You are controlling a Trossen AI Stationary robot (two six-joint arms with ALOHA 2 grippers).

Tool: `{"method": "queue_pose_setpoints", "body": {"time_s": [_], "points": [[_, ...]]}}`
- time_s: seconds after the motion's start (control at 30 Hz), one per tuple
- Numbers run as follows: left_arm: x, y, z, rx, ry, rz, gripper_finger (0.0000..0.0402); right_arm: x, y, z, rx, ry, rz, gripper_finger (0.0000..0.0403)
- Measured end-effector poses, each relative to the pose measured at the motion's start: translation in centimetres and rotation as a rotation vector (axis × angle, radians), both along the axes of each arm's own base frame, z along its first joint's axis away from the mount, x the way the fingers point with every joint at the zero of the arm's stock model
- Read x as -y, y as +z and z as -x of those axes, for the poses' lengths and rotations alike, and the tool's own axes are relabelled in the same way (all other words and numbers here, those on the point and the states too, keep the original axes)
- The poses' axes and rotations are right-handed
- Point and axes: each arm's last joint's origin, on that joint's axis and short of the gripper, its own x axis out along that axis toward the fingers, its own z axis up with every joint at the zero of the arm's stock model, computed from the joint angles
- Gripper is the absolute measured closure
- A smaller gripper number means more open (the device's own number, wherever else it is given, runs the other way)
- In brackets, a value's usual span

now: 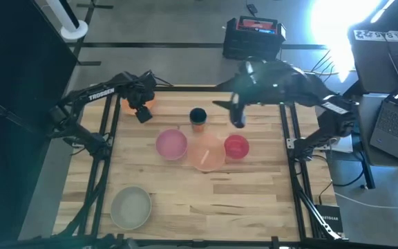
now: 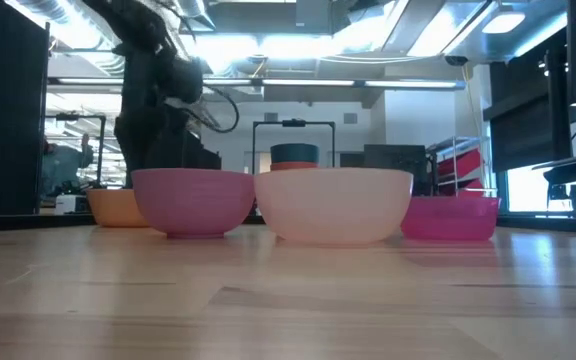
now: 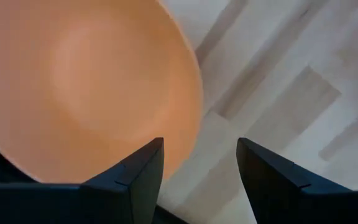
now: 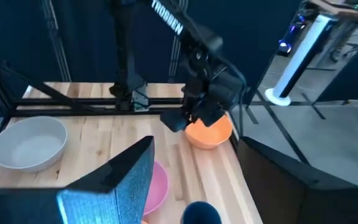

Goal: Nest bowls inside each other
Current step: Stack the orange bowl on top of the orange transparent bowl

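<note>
An orange bowl (image 1: 130,104) stands at the table's far left. My left gripper (image 3: 201,168) hangs open just over its near-right rim (image 3: 188,118), pointing down, one finger over the bowl's inside and one over the bare wood. In the middle stand a pale pink bowl (image 1: 171,144), a translucent peach bowl (image 1: 206,153) and a red bowl (image 1: 236,146) in a row. A whitish-grey bowl (image 1: 130,206) sits near the front left. My right gripper (image 4: 210,180) is open and empty, raised high over the table's far right (image 1: 238,116).
A dark blue cup (image 1: 197,114) sits on a small orange-red cup behind the row of bowls. Black frame rails (image 1: 106,138) run along the table's left and right sides. Bare wood lies across the front right (image 1: 240,207).
</note>
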Motion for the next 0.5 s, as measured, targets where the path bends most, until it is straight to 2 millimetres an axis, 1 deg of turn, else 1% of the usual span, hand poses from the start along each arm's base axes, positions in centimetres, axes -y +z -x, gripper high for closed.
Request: {"method": "queue_pose_setpoints", "body": {"time_s": [0.17, 0.23, 0.33, 0.4, 0.43, 0.5], "points": [[-0.6, -2.0, -0.3, -0.021, -0.032, 0.024, 0.0215, 0.0, 1.6, 3.2, 0.052, -0.046, 0.007, 0.0185], [-0.9, -2.7, -0.6, -0.026, -0.039, 0.027, 0.0215, 0.0, 1.7, 3.7, 0.046, -0.065, 0.013, 0.0185], [-1.4, -3.6, -1.1, -0.021, -0.052, 0.022, 0.0221, 0.0, 1.4, 3.8, 0.018, -0.083, 0.018, 0.0185], [-1.6, -4.2, -1.3, -0.028, -0.072, 0.032, 0.0247, 0.1, 1.2, 3.9, -0.006, -0.096, 0.013, 0.0185], [-1.7, -4.6, -1.5, -0.035, -0.080, 0.039, 0.0269, 0.1, 1.0, 4.0, -0.027, -0.103, 0.013, 0.0185], [-1.9, -5.3, -1.6, -0.055, -0.095, 0.058, 0.0329, 0.1, 0.6, 4.3, -0.076, -0.127, 0.013, 0.0185]]}}
